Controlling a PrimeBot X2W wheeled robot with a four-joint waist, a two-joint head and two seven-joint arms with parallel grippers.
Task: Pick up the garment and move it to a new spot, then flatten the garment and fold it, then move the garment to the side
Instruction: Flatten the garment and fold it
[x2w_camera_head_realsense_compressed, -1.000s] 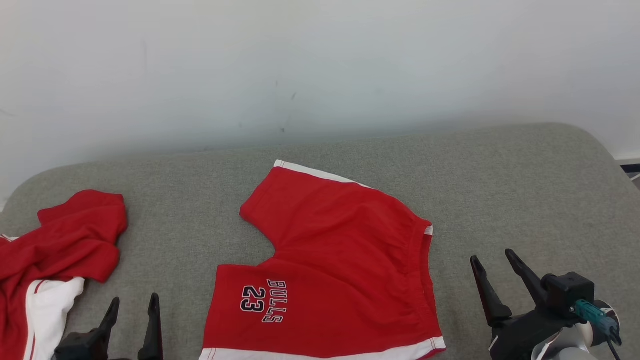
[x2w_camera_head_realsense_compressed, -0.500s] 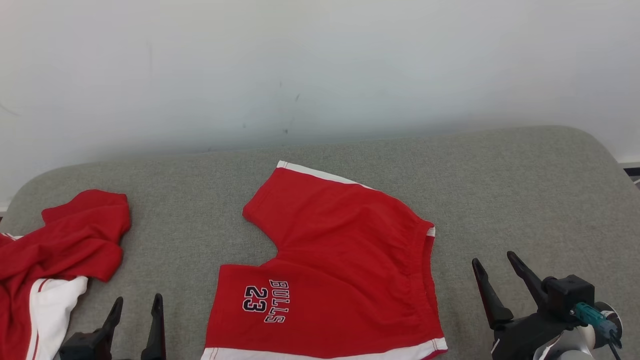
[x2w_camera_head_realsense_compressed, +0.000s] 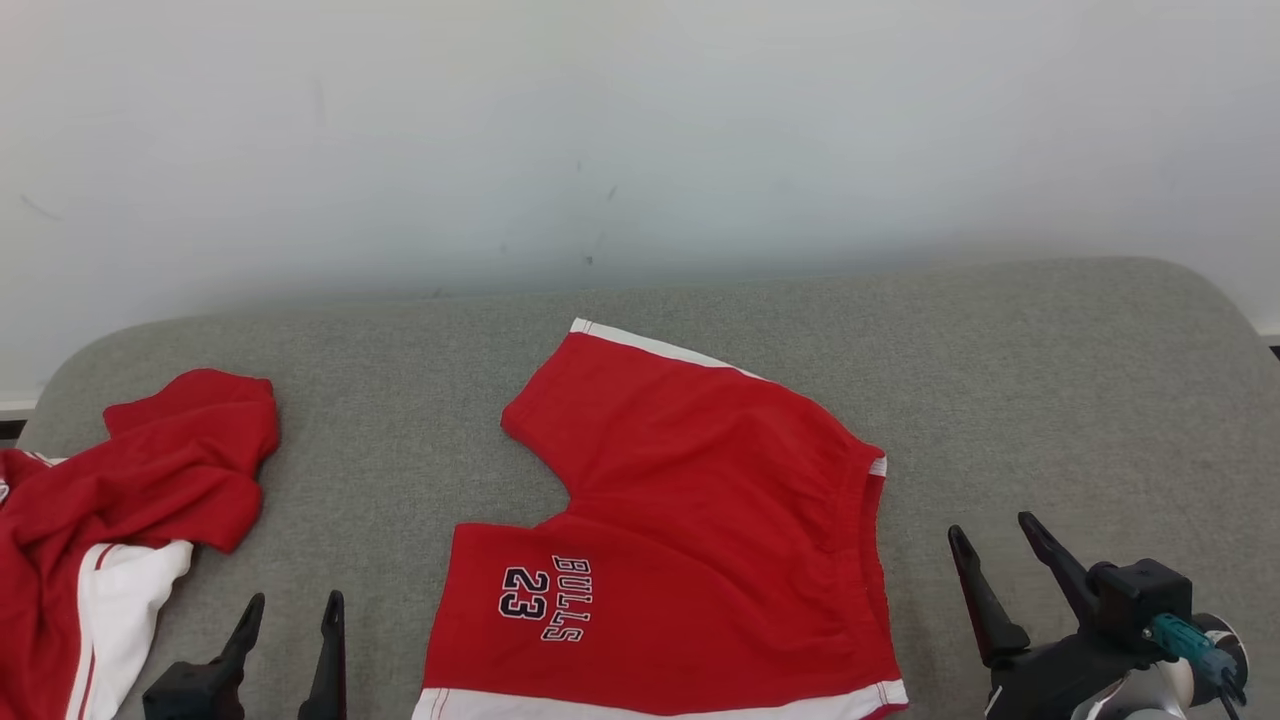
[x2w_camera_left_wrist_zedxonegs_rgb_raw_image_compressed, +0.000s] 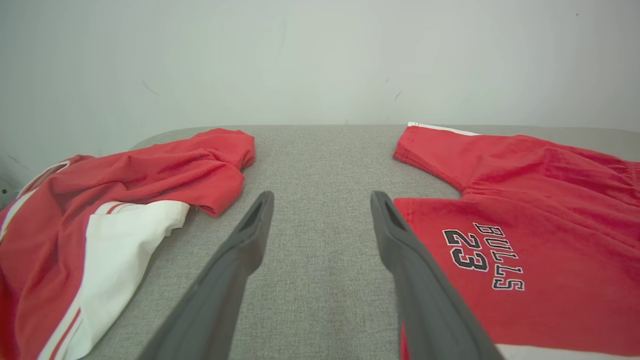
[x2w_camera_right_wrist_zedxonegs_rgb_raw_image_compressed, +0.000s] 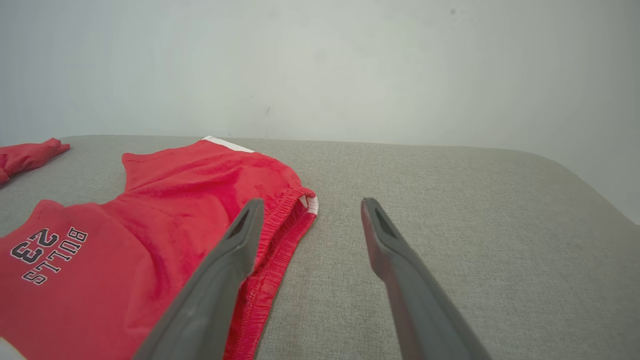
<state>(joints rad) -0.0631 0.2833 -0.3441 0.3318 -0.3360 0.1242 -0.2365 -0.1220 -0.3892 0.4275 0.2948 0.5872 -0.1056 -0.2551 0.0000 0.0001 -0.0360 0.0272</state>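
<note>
- Shorts (x2w_camera_head_realsense_compressed: 690, 530), red with white hem bands and a "BULLS 23" print (x2w_camera_head_realsense_compressed: 545, 597), lie spread flat at the middle front of the grey fabric-covered table (x2w_camera_head_realsense_compressed: 1050, 400). The waistband (x2w_camera_right_wrist_zedxonegs_rgb_raw_image_compressed: 295, 210) faces the robot's right. One leg reaches toward the wall, the other toward the robot's left.
- Judgement: the spread, near-wrinkle-free lay suggests flattening is largely done and folding comes next.
- Left fingers (x2w_camera_head_realsense_compressed: 328, 655) are spread apart and empty. They sit low over bare table, just beside the printed leg's edge.
- Right fingers (x2w_camera_head_realsense_compressed: 982, 592) are likewise parted and empty, just beside the waistband. They do not touch the cloth.
- Judgement: one set of fingers flanking each side of the shorts suits a two-handed pinch for the fold.
- Second garment (x2w_camera_head_realsense_compressed: 130, 500), red and white, lies crumpled at the table's left end, well apart from the shorts.
- Risk, as judged: thin cloth lying flat on a soft cover may let a pinch catch only the top layer.
</note>
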